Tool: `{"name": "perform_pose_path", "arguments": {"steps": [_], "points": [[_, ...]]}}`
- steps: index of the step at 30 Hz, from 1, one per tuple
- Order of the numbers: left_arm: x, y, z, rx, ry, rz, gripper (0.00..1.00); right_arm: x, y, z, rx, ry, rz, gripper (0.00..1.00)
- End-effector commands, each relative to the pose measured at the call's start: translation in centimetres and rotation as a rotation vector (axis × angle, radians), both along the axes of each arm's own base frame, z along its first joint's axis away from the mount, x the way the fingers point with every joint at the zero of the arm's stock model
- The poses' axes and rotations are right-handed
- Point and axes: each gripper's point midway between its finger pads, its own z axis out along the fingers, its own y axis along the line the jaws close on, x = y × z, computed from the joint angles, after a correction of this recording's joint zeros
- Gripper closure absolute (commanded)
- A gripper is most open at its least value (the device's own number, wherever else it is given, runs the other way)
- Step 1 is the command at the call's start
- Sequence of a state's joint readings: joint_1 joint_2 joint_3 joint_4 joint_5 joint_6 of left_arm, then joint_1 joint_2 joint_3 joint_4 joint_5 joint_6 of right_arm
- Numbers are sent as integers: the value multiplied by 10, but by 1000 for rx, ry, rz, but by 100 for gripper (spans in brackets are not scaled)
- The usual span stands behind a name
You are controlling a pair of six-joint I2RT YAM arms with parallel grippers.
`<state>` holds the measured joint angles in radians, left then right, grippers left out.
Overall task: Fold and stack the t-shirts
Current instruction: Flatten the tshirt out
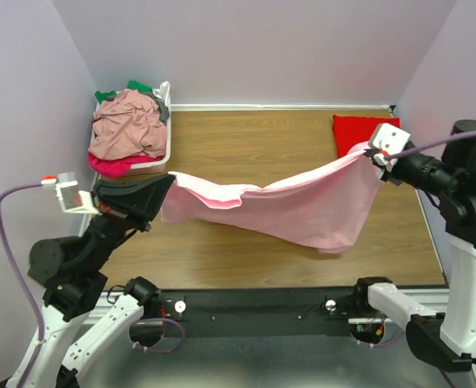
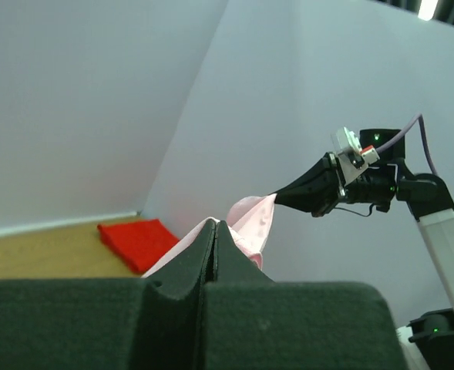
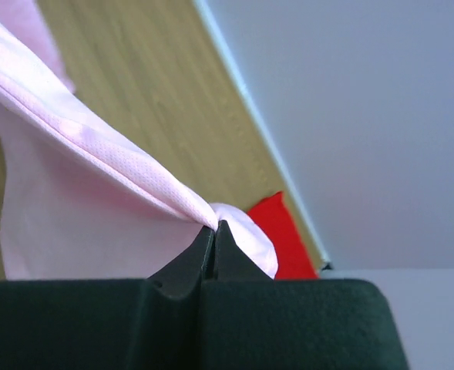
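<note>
A light pink t-shirt hangs stretched in the air between my two grippers, above the wooden table. My left gripper is shut on its left end; in the left wrist view pink cloth shows past the tips. My right gripper is shut on its right end, with the cloth pinched at the tips. A folded bright red t-shirt lies at the table's back right, also in the left wrist view and the right wrist view.
A white plastic basket at the back left holds a heap of dusty rose, magenta and green shirts. Purple walls close in the table at the back and sides.
</note>
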<state>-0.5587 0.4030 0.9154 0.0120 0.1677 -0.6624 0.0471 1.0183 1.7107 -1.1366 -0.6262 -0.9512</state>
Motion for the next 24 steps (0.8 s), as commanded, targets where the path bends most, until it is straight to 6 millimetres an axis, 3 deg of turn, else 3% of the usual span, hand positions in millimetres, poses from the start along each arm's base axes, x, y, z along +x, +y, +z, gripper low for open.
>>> {"name": "perform_pose_path", "arguments": {"steps": [1,2,8,13,15,18,19,20,22,23,24], "points": [[-39,10,49,-18,-198,-37,100,-27,4,45,35,-97,19,100],[-50,15,65,-32,-247,-44,100,-34,4,63,46,-149,17,99],[-80,20,111,-63,-372,-94,100,-68,12,120,146,-307,48,99],[-75,17,122,-62,-380,-91,100,-73,11,134,166,-342,38,100],[-59,17,115,-72,-338,-49,100,-61,11,121,162,-302,31,100],[-18,19,88,-97,-205,58,100,-43,11,100,163,-246,21,100],[-5,21,79,-108,-157,91,100,-28,12,75,166,-174,14,100],[20,23,57,-118,-70,160,100,-22,12,65,166,-156,11,100],[48,29,31,-139,29,254,100,-4,14,47,181,-123,6,100],[73,34,5,-146,112,341,100,11,14,16,178,-49,-1,99],[85,36,-8,-154,151,379,100,21,16,9,184,-43,8,100]]}}
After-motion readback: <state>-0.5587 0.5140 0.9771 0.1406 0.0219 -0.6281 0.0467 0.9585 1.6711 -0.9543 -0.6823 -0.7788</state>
